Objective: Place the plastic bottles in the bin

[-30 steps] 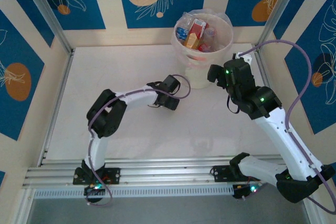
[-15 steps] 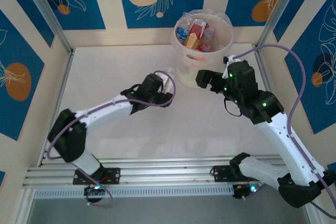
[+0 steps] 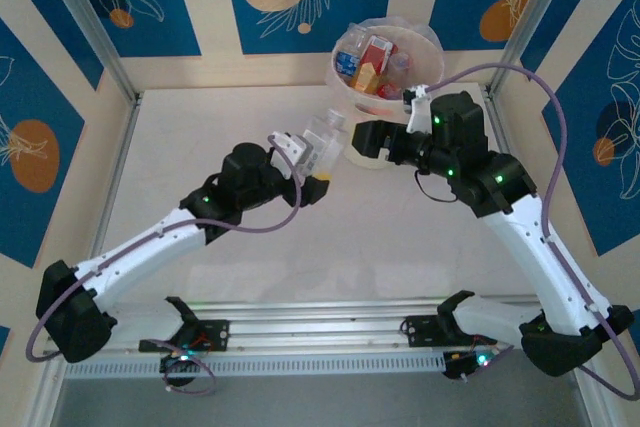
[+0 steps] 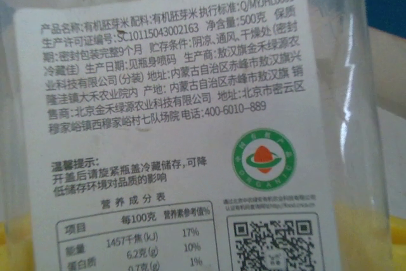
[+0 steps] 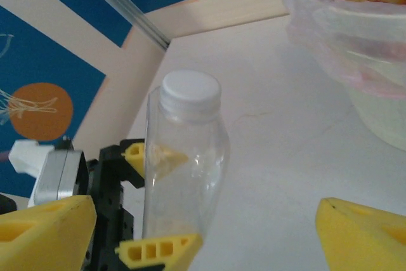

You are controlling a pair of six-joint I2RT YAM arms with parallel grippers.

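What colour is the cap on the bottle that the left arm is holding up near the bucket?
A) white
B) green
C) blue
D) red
A: in the right wrist view, the clear bottle gripped by the left gripper is topped by a white cap.

Left arm [image 3: 130, 259] and right arm [image 3: 545, 247] share one build: white tubular links between bulky black joint housings; small green lamps [image 3: 497, 179] glow on the joints; thin purple cables [image 3: 510, 68] loop alongside; the right fingers [image 5: 361, 233] are blocky yellow.
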